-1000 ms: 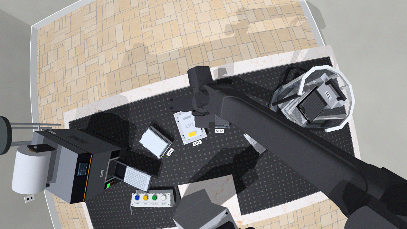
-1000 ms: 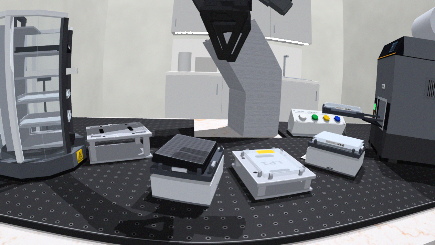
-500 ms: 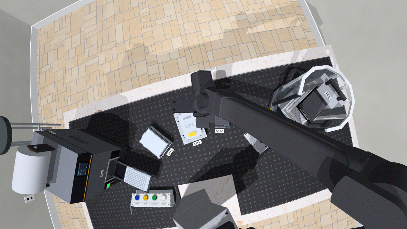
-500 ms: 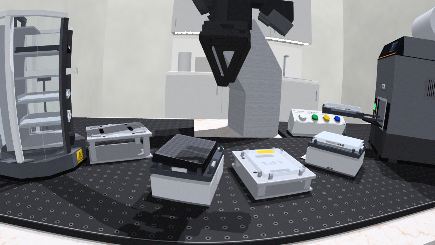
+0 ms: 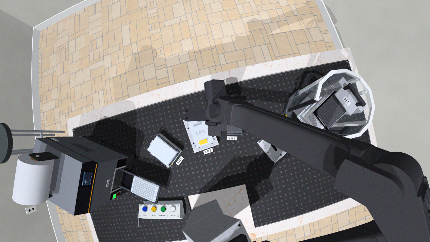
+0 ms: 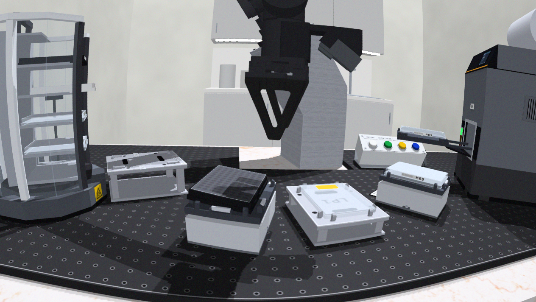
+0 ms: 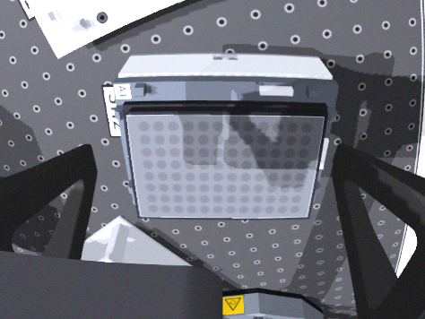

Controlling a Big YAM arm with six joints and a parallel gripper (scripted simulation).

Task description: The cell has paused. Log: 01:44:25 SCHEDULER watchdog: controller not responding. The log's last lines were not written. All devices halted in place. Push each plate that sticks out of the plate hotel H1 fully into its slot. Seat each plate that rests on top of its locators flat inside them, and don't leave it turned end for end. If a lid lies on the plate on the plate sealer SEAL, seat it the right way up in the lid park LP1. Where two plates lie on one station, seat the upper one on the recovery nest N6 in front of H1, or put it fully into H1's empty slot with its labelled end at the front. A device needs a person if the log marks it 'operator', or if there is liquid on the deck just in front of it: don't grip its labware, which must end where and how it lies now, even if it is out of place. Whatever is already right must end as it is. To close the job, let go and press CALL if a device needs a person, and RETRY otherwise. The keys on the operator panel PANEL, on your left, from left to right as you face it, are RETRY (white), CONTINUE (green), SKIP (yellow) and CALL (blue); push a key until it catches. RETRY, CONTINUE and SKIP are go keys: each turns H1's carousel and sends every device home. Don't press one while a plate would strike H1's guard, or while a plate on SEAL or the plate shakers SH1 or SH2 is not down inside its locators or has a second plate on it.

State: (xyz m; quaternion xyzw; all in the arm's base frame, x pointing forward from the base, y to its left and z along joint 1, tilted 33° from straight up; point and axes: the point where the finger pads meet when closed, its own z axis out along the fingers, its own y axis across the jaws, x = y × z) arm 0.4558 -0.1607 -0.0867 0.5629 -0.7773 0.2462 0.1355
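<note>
A dark well plate (image 6: 228, 187) lies tilted on the shaker SH2 (image 6: 224, 225), one edge up on the locators. It also shows in the wrist view (image 7: 226, 164), straight below me. My gripper (image 6: 274, 132) hangs open and empty some way above this plate, and its fingers frame the plate on both sides. A white plate M60 (image 6: 416, 176) sits on SH1 (image 5: 162, 149). Plate M09 (image 6: 422, 132) (image 5: 144, 188) sits on the sealer's tray. The lid park LP1 (image 6: 335, 202) stands right of SH2. A dark plate (image 5: 329, 111) lies in H1 (image 6: 41, 112).
The recovery nest N6 (image 6: 146, 165) stands bare between H1 and SH2. The panel (image 6: 389, 149) with its white, green, yellow and blue keys sits at the back right, beside the sealer SEAL (image 6: 498, 123). My arm's grey base (image 6: 315, 123) stands behind SH2.
</note>
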